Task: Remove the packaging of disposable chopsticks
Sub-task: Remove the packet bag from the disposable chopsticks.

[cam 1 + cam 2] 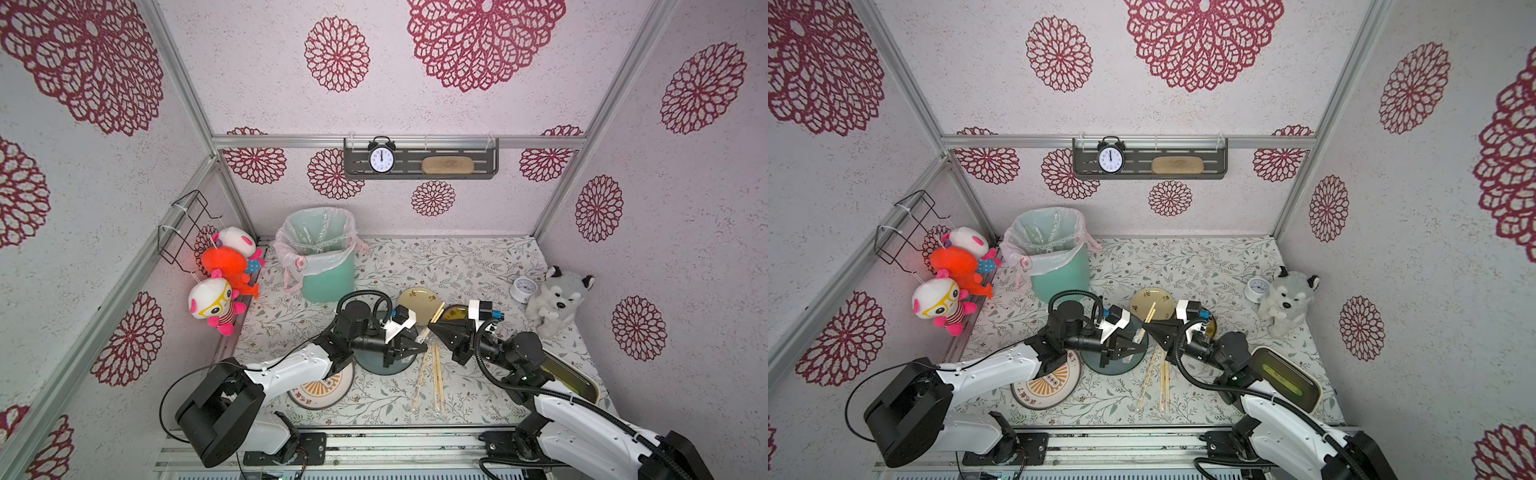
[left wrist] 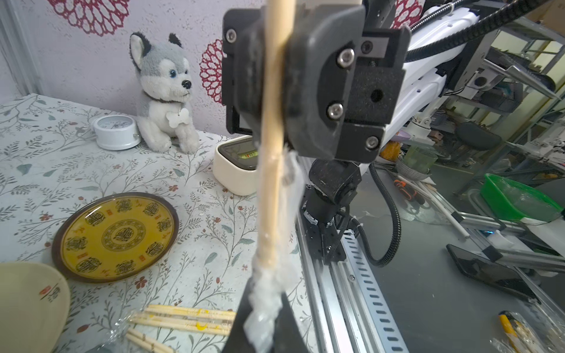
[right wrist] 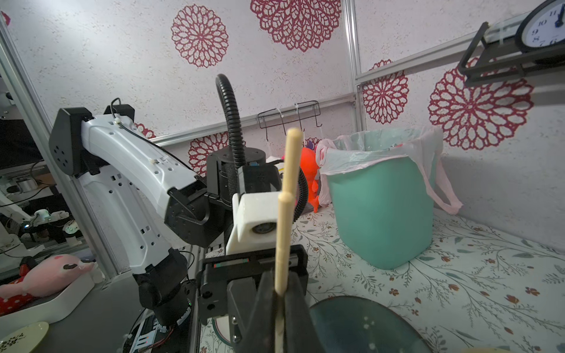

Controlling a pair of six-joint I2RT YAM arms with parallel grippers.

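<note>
right pincer (image 3: 278, 293) clenched on a pair of disposable chopsticks (image 3: 283, 211) held above the table (image 1: 457, 266); left pincer (image 1: 422, 347) grasps the clear packaging (image 2: 276, 272) bunched at their other end. more wrapped pairs (image 1: 435, 380) lie beneath.

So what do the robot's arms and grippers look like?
The left arm and right arm are white shells joined by black joints. The left gripper and right gripper are black and taper to wedges. A ribbed black hose loops at each wrist, beside a white camera block with a blue connector.
</note>
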